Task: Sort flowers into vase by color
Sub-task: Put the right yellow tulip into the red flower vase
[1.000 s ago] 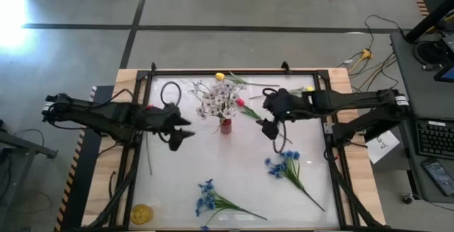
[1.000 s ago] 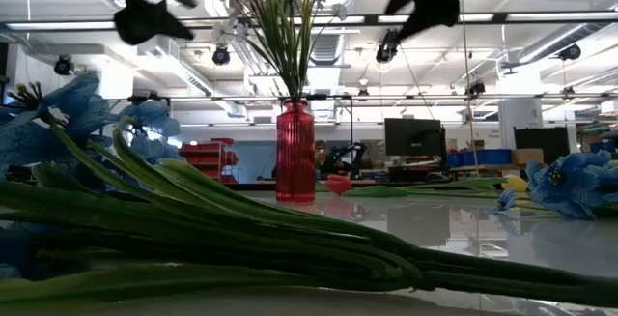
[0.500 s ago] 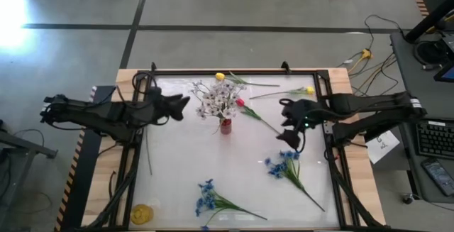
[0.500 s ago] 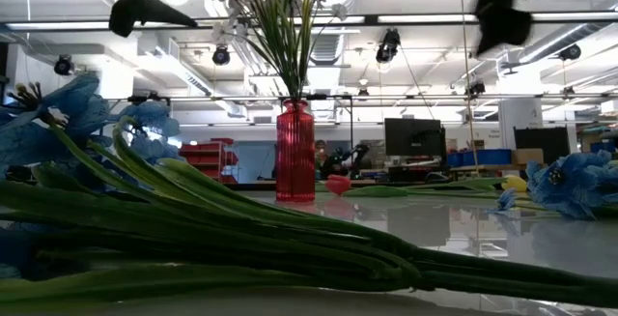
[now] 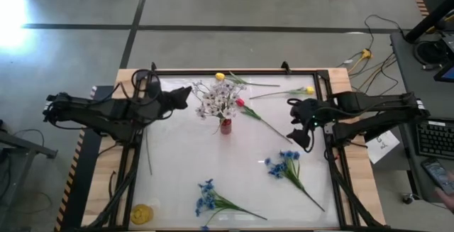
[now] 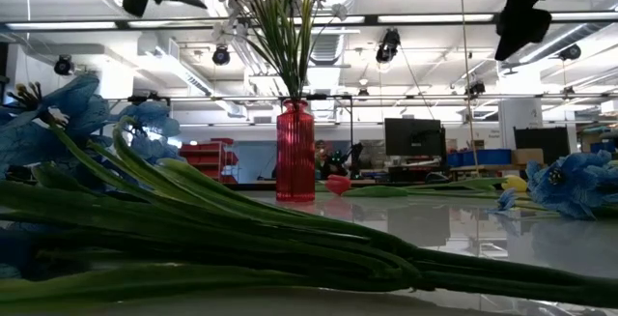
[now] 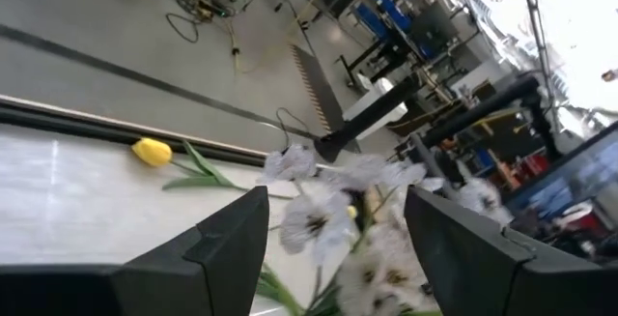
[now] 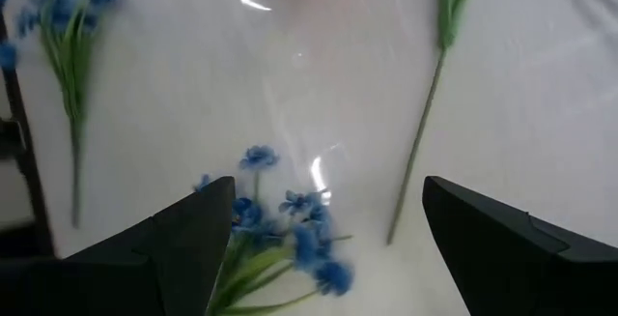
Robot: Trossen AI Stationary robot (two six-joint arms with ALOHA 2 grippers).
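White blossom sprays [image 5: 219, 101] stand upright in a narrow red ribbed vase [image 6: 295, 152], which sits on the tabletop [image 5: 184, 161] a little toward its far edge; nothing but these white sprays and their green stems shows in the vase. A red-pink tulip [image 5: 240, 103] lies just to the right of the vase, its stem running toward the right arm. Two yellow tulips lie along the far edge, one [image 5: 220, 76] behind the vase and one [image 5: 309, 90] near the right corner. Two blue clustered blooms lie flat nearer the front, one bunch [image 5: 284, 164] toward the right and another [image 5: 206, 196] near the middle front; the middle bunch [image 6: 68, 123] fills the near foreground of the low view. A yellow roll-like object [image 5: 141, 213] rests at the front left corner of the frame. The left pincer [image 5: 183, 97] hovers above the tabletop just left of the white sprays, its fingers [image 7: 227, 234] spread apart and empty. The right pincer [image 5: 301, 137] hangs over the right side, between the red-pink tulip's stem and the right blue bunch, its fingers [image 8: 193, 224] also wide apart with nothing between them.
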